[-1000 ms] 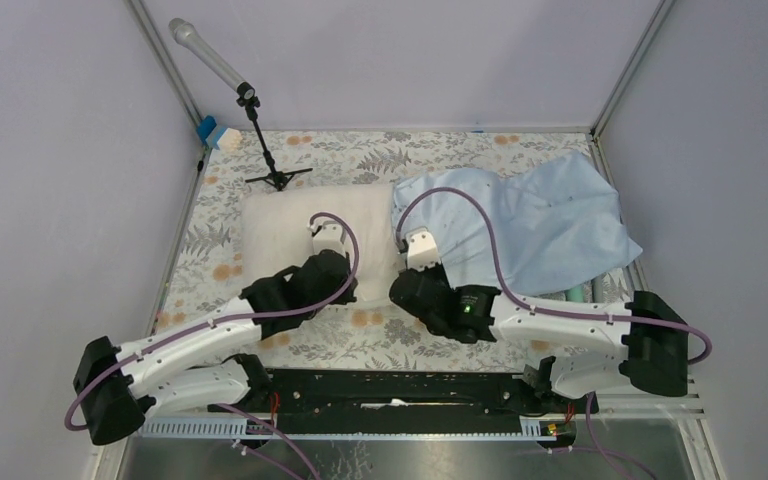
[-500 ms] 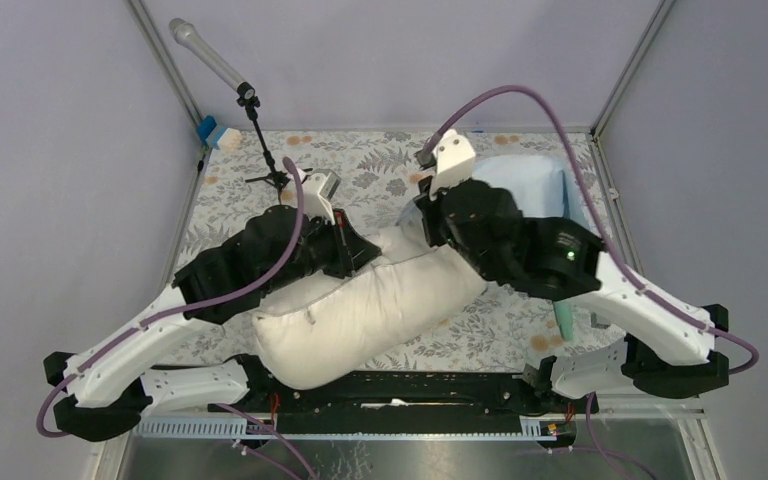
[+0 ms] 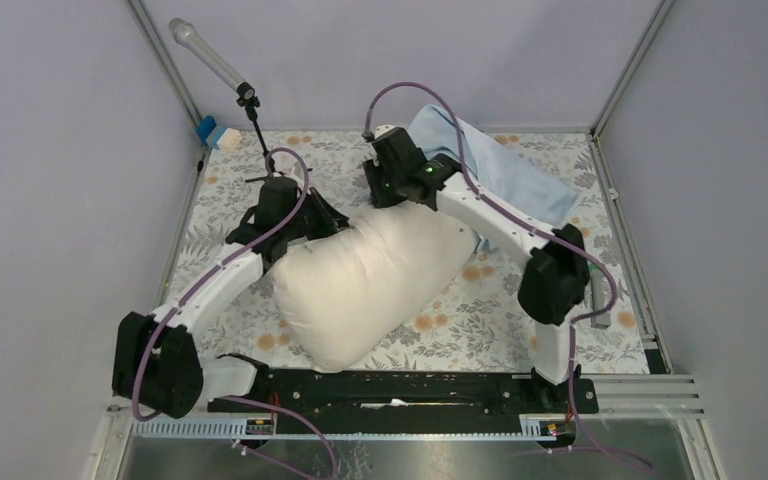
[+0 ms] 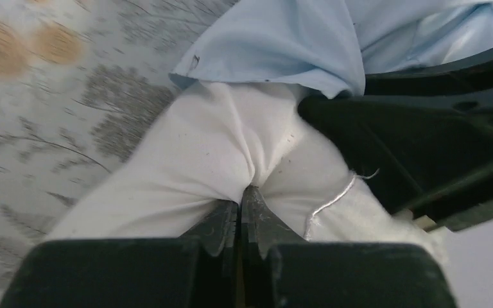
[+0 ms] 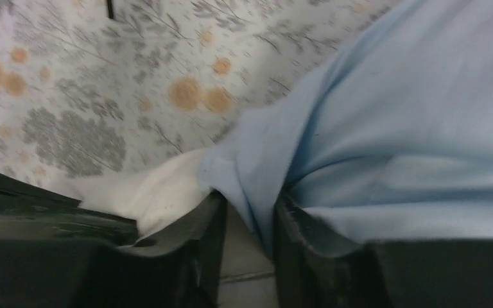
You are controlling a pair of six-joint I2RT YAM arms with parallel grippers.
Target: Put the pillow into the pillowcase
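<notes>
Left hand (image 4: 239, 206) clenched on a pinch of the pillow (image 3: 370, 280), which is plump, cream, soft and lying slantwise mid-table (image 3: 440, 335). Right hand (image 5: 249, 218) is slightly parted, astride a fold of the thin, wrinkled light-blue pillowcase (image 3: 520, 180), which drapes over the pillow's far corner.
</notes>
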